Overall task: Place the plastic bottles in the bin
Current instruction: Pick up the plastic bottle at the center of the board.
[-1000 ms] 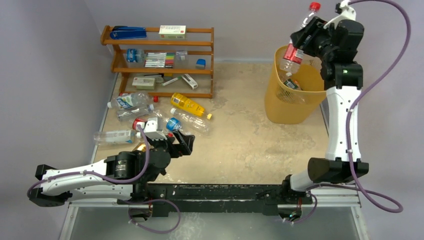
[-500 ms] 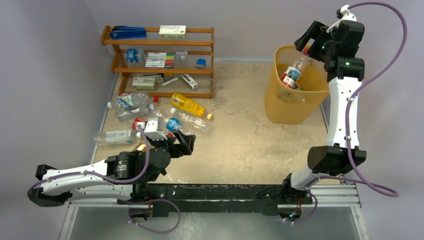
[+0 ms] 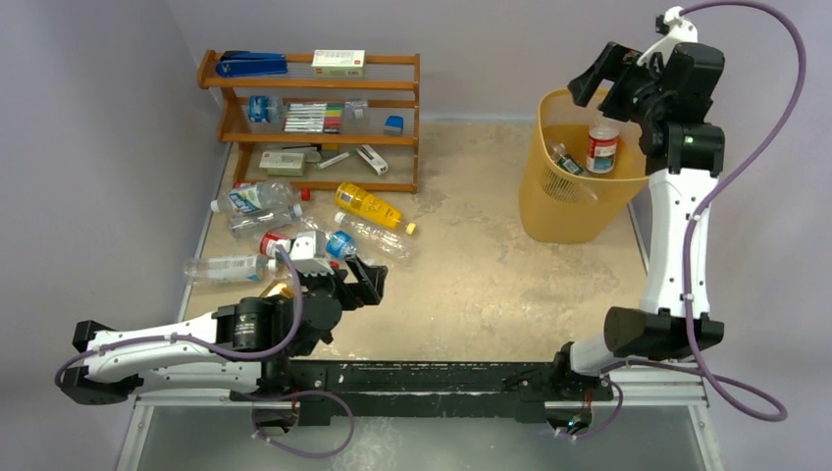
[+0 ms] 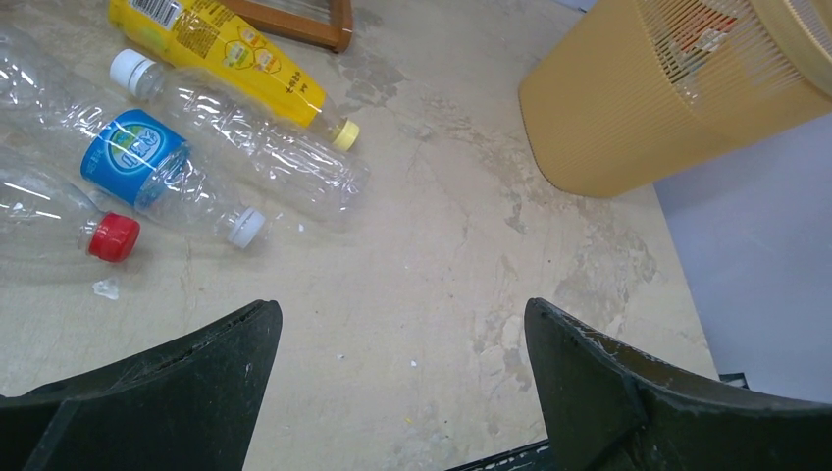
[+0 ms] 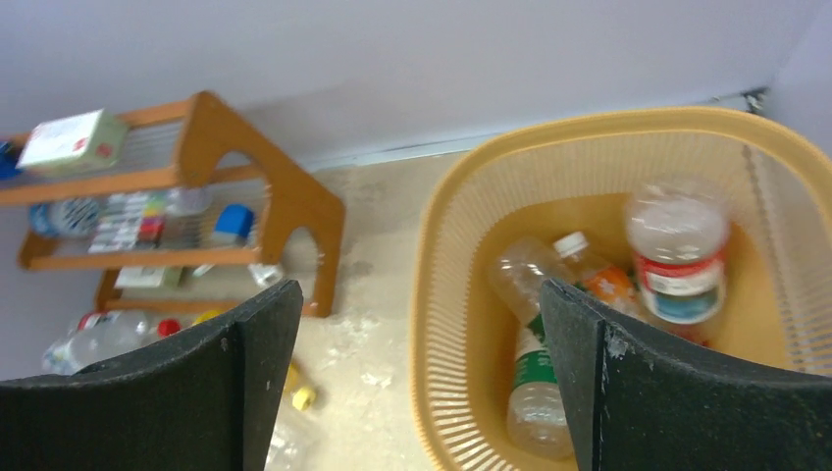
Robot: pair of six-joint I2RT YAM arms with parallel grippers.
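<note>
The yellow-orange bin stands at the back right. Inside it a red-and-blue-labelled bottle stands upright beside a green-labelled one. My right gripper hovers open above the bin's rim, holding nothing; below it are the upright bottle, the green-labelled bottle and an orange-labelled one. Several plastic bottles lie at the left: a yellow one, a clear one, a blue-labelled one, a red-capped one. My left gripper is open and empty over bare table just right of them.
A brown wooden shelf rack with pens and stationery stands at the back left, behind the bottles. More clear bottles lie by the table's left edge. The bin's wall shows in the left wrist view, far right.
My right gripper has opened and let go of the red-labelled bottle, which dropped into the bin and now stands upright. The left gripper has barely moved.
</note>
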